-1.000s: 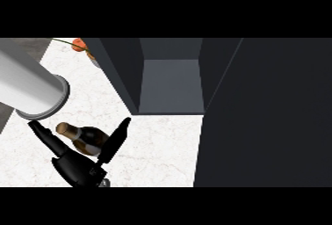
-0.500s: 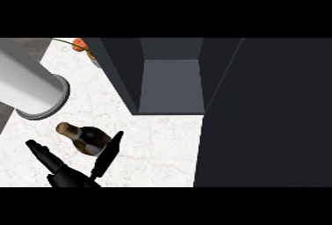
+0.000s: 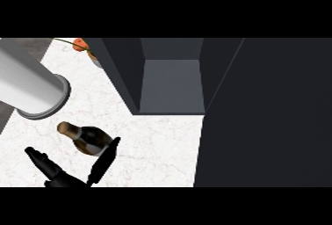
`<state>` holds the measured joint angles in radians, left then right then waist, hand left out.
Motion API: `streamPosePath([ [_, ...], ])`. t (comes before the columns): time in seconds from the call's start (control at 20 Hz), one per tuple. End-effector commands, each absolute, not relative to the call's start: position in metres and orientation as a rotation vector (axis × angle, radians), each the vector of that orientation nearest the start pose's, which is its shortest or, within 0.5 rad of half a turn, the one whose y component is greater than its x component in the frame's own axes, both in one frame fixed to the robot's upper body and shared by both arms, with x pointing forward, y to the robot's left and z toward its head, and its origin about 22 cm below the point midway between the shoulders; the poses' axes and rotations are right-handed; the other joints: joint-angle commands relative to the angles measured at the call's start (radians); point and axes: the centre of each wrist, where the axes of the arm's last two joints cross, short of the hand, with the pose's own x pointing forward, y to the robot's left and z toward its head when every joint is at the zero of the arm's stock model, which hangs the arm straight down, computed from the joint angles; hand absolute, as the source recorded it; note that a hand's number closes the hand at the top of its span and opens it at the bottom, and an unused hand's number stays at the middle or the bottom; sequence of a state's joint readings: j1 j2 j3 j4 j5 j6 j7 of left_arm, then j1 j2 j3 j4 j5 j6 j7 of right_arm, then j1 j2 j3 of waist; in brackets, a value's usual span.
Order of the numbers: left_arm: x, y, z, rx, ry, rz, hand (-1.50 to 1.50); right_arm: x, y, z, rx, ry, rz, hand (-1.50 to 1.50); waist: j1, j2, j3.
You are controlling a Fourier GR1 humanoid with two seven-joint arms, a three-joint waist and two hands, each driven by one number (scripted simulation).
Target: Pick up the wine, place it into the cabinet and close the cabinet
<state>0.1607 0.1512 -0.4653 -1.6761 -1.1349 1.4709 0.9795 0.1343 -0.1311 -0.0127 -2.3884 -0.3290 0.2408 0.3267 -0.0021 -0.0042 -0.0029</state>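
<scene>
On my feed the cabinet stands open. Its grey inside faces me, and I take every place from it.

The wine bottle is out on the white marble counter, to the left of the cabinet's open front and a little nearer to me. None of it is inside the cabinet. It has a dark body and a brown top. In this steep view the top points up and left, away from the cabinet.

The left hand comes in from the lower edge, left of the cabinet and nearer to me than the bottle. It is spread wide, with straight fingers fanned apart. The bottle sits just beyond the gap between them. The finger on the cabinet side ends right against the bottle's lower part, and I cannot tell whether it touches. Nothing is curled round the bottle.

Further left of the cabinet, beyond the bottle, is a big grey cylinder with a rimmed end. By the cabinet's far left corner I see a small orange thing on a thin stem. A broad dark panel fills the view on the cabinet's right.
</scene>
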Motion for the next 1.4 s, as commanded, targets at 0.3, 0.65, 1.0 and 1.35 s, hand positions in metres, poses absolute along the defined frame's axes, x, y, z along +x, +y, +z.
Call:
streamPosePath([
  [0.3,0.191,0.183,-0.014,1.078,-1.471,0.620,-1.50,0.132,-0.252,0.175,0.338,-1.966,0.255,-1.50,-0.002,-0.001,-0.002],
  [0.65,0.198,0.162,-0.024,1.028,-1.443,0.601,-1.50,0.140,-0.254,0.174,0.362,-1.951,0.261,-1.50,-0.005,0.001,-0.004],
  [1.0,0.203,0.182,-0.018,1.021,-1.419,0.611,-1.50,0.132,-0.254,0.175,0.354,-1.975,0.263,-1.50,-0.009,0.000,-0.003],
  [1.35,0.210,0.176,-0.012,0.989,-1.427,0.643,-1.50,0.139,-0.248,0.168,0.366,-1.967,0.258,-1.50,-0.010,-0.002,-0.007],
])
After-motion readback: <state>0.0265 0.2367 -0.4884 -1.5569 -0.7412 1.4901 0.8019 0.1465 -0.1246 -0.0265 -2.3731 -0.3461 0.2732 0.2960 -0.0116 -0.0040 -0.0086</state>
